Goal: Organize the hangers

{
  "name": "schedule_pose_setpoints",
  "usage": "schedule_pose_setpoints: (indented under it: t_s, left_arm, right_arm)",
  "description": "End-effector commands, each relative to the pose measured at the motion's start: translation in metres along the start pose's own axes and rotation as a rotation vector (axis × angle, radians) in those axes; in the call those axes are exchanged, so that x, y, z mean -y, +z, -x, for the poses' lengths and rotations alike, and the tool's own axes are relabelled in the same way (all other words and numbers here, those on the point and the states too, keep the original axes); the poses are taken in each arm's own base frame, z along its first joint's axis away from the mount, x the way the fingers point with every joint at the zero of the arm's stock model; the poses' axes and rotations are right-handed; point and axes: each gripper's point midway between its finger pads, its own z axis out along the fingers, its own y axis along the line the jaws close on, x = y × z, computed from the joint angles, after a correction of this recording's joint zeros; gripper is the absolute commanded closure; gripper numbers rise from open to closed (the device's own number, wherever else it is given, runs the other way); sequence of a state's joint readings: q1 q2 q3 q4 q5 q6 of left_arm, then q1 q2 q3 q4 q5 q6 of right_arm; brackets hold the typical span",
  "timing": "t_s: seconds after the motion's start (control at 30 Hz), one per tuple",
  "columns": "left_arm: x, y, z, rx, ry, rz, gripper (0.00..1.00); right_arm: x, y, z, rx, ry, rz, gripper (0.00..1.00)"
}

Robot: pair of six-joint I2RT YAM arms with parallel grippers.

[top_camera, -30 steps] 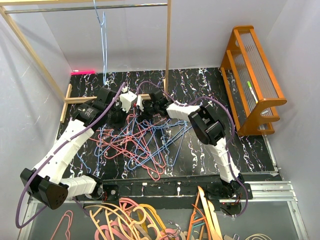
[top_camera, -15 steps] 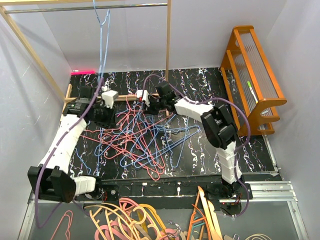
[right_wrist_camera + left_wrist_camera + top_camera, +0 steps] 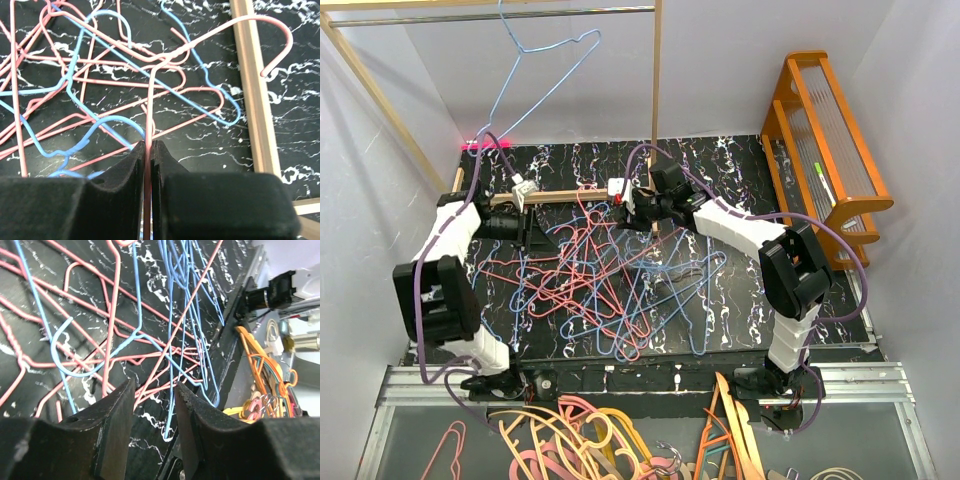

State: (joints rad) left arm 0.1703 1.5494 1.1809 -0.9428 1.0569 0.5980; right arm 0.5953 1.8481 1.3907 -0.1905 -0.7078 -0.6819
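Right wrist view: right gripper (image 3: 148,145) pinches one pink hanger (image 3: 176,50) (pick-out step, seemingly) in the tangled hangers (image 3: 600,280) below the rail (image 3: 520,14); left gripper (image 3: 154,390) spread, empty. Next likely needs untangled lift, hook onto rail.

I see a black, white-veined marble-pattern tabletop (image 3: 750,165) boxed in by plain white walls (image 3: 590,90). At the back stands a pale wooden frame (image 3: 657,90) carrying a grey metal rod (image 3: 570,12). An orange wooden slatted rack (image 3: 825,160) stands on the right, and a red strip of light (image 3: 485,144) glows at the far left.
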Motion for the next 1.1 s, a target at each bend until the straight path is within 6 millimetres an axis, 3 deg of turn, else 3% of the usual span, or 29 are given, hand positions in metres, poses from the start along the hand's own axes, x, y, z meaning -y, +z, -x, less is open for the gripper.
schedule_pose_setpoints:
  t_s: [0.0, 0.2, 0.4, 0.7, 1.07]
  left_arm:
    - [0.02, 0.006, 0.013, 0.092, 0.091, -0.246, 0.65]
    - [0.007, 0.01, -0.014, -0.04, 0.068, -0.294, 0.66]
    - [-0.013, 0.018, -0.022, -0.055, 0.108, -0.206, 0.65]
    - [-0.023, 0.029, -0.046, -0.077, 0.102, -0.194, 0.64]
    - [-0.034, 0.045, -0.044, -0.044, 0.109, -0.176, 0.63]
  right_arm:
    - [0.003, -0.008, 0.021, 0.046, -0.023, -0.02, 0.92]
    - [0.011, -0.005, 0.021, 0.047, -0.028, -0.044, 0.92]
    - [0.018, -0.001, 0.025, 0.062, -0.012, -0.06, 0.92]
    - [0.023, -0.003, 0.037, 0.089, -0.013, -0.072, 0.92]
    - [0.023, -0.004, 0.045, 0.113, 0.002, -0.069, 0.92]
